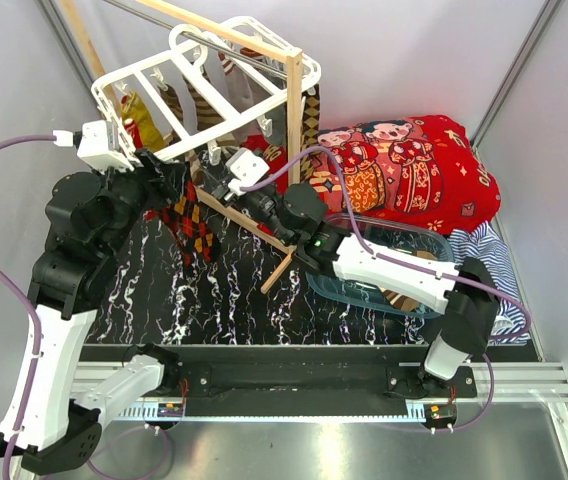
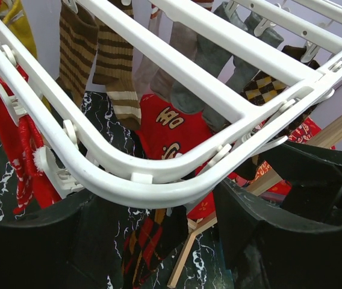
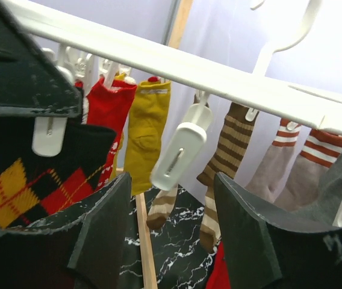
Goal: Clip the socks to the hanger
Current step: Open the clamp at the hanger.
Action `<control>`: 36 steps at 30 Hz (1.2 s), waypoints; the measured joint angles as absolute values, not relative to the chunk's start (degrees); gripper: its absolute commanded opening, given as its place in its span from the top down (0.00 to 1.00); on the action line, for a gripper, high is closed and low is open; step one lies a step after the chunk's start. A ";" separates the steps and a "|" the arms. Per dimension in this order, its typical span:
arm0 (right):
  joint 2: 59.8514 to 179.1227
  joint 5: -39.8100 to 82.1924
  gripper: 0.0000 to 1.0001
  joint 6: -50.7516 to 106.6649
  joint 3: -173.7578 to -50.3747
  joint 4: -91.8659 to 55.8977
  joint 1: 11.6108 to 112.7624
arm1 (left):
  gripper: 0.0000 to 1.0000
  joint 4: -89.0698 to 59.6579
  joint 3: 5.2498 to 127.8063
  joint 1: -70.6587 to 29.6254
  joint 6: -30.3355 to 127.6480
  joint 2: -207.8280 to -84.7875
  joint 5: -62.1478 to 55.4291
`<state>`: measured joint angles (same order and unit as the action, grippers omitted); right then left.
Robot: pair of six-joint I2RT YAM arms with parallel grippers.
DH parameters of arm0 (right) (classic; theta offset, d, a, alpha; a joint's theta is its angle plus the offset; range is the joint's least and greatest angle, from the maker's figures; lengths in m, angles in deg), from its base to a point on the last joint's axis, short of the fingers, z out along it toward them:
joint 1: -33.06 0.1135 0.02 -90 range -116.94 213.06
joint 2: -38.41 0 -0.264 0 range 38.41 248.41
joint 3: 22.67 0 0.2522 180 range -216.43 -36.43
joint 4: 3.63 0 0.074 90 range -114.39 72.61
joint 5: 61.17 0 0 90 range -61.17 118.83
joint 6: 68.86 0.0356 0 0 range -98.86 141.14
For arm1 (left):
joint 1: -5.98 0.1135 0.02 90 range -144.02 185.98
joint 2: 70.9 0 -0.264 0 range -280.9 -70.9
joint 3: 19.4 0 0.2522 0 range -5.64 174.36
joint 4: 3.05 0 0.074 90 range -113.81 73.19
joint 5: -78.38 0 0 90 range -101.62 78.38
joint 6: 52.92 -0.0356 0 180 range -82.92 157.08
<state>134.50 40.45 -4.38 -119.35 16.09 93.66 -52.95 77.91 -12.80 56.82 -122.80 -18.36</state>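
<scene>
The white hanger hangs tilted at the back left, with several socks clipped under it. My left gripper is part open at its rounded near corner, the rim running between the open fingers. Below that corner hangs the red-black-yellow argyle sock, held by a clip. My right gripper stands open just right of it, empty, with a free white clip dangling above the gap. Beyond hang a red sock, a mustard sock and brown striped socks.
A bare-wood rack pole crosses the hanger, and its slat lies on the black marble table. A big red cartoon blanket, a clear blue tub and a blue-white striped cloth sit at the right.
</scene>
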 measured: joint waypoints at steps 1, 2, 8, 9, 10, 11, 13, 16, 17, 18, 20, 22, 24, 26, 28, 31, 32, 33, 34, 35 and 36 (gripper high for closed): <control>134.92 40.91 0.36 -4.35 -119.37 17.00 93.66 | 0.36 -53.04 77.91 -12.80 56.82 -122.76 -18.36; 135.37 41.45 0.36 -4.33 -119.37 17.99 93.66 | 0.37 -53.12 77.91 -12.80 56.82 -122.71 -18.36; 137.84 43.20 0.39 -4.42 -120.00 22.14 93.64 | 0.37 -53.17 77.91 -12.80 56.82 -122.58 -18.36; 138.15 43.25 0.42 -4.44 -120.26 22.36 93.64 | 0.37 -53.15 77.91 -12.80 56.85 -122.56 -18.36; 138.28 43.31 0.45 -4.44 -120.44 22.51 93.64 | 0.36 -53.17 77.91 -12.80 56.85 -122.49 -18.36; 138.41 43.38 0.47 -4.46 -120.53 23.04 93.64 | 0.37 -53.17 77.91 -12.80 56.85 -122.43 -18.36; 138.46 43.44 0.57 -4.49 -120.55 23.80 93.64 | 0.36 -53.17 77.91 -12.80 56.87 -122.28 -18.34; 138.46 44.03 0.73 -4.27 -120.55 24.81 93.64 | 0.37 -53.19 77.91 -12.80 56.87 -122.08 -18.34; 138.46 44.25 0.77 -4.16 -120.55 24.87 93.64 | 0.37 -53.17 77.91 -12.80 56.87 -122.04 -18.34; 138.46 44.34 0.83 -4.00 -120.55 24.96 93.61 | 0.36 -53.17 77.91 -12.80 56.87 -121.99 -18.34; 138.43 44.38 0.89 -3.59 -120.53 24.87 93.59 | 0.37 -53.17 77.91 -12.80 56.98 -121.97 -18.36; 138.28 44.16 0.96 -3.02 -120.37 24.72 93.59 | 0.36 -53.19 77.93 -12.80 57.11 -122.01 -18.39; 137.63 43.53 0.99 -2.56 -119.81 23.80 93.59 | 0.37 -53.37 78.06 -12.80 57.28 -122.12 -18.45; 136.36 42.09 1.00 -2.12 -119.11 21.90 93.57 | 0.36 -54.13 78.56 -12.80 57.52 -122.41 -18.80; 134.98 40.03 1.00 -1.71 -118.91 19.34 93.55 | 0.36 -54.46 79.15 -12.80 57.68 -122.82 -19.22; 133.19 36.58 1.00 -1.49 -119.46 14.29 93.37 | 0.37 -54.85 79.94 -12.80 57.68 -123.98 -19.81; 132.86 35.66 1.00 -1.47 -120.00 12.41 93.24 | 0.36 -55.00 80.29 -12.80 57.65 -124.33 -19.83; 132.64 34.59 1.00 -1.45 -120.64 10.69 93.09 | 0.37 -55.40 80.92 -12.83 57.63 -124.77 -19.92; 132.64 33.43 1.00 -1.43 -121.60 8.85 92.94 | 0.37 -55.84 81.62 -12.83 57.57 -125.27 -20.05; 132.64 32.49 1.00 -1.45 -122.43 7.39 92.87 | 0.37 -56.25 82.39 -12.83 57.41 -125.93 -20.22; 132.64 31.40 1.00 -1.47 -123.78 4.94 92.74 | 0.37 -56.91 83.35 -12.83 57.20 -126.67 -20.37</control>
<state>132.64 31.40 -1.47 -123.78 4.94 92.74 -56.91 83.35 -12.83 57.20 -126.67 -20.37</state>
